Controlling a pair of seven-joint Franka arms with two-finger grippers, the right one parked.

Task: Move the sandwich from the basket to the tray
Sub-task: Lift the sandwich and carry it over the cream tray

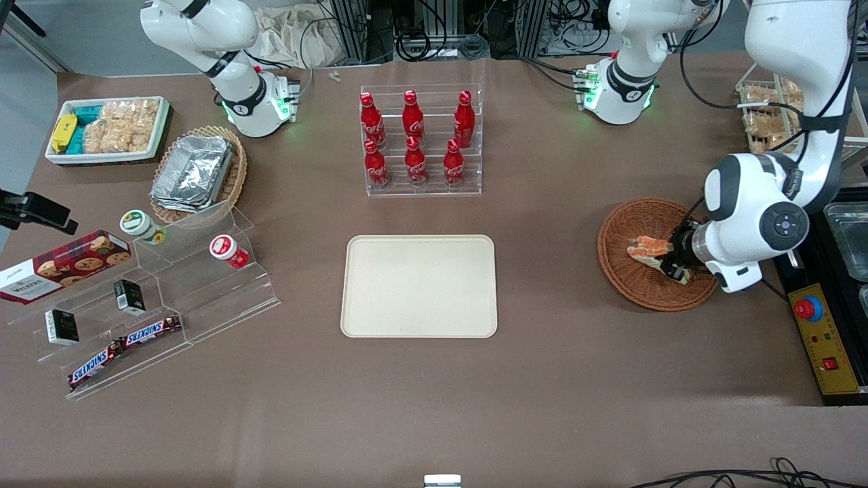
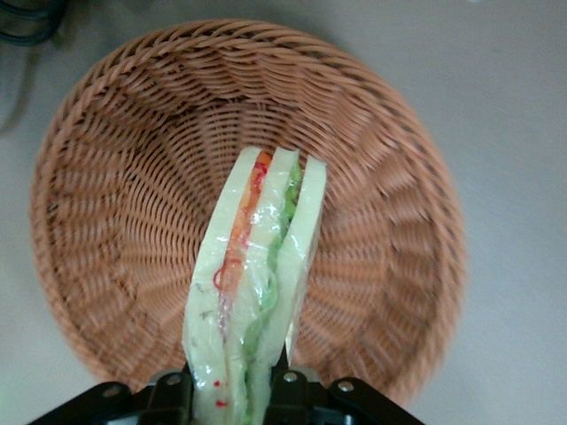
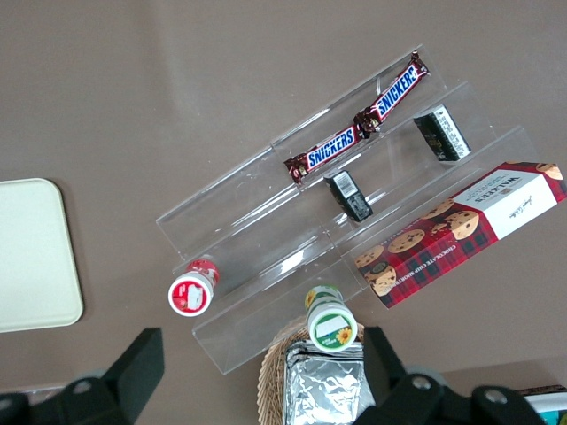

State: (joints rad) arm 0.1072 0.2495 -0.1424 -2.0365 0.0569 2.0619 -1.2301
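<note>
Left arm's tool (image 2: 232, 390) clamps the wrapped sandwich (image 2: 252, 283) by its broad end, bread slices pinched between the two fingers (image 2: 168, 390) so the filling layers stay stacked rather than squashed apart. The wedge sits over the reddish-brown wicker basket (image 1: 634, 278), pointed tip toward the bowl's middle; whether it has cleared the weave or rests on it can't be told from either view. Grip looks top-down, prob. to reach the sandwich inside the shallow rim. The cream tray (image 1: 419, 286) lies bare mid-table, well apart from the basket toward the parked arm's end, nearer the front camera than the rack of cola bottles (image 1: 413, 139). Judged stage: grasp made, lift perhaps under way, carry not yet done.
</note>
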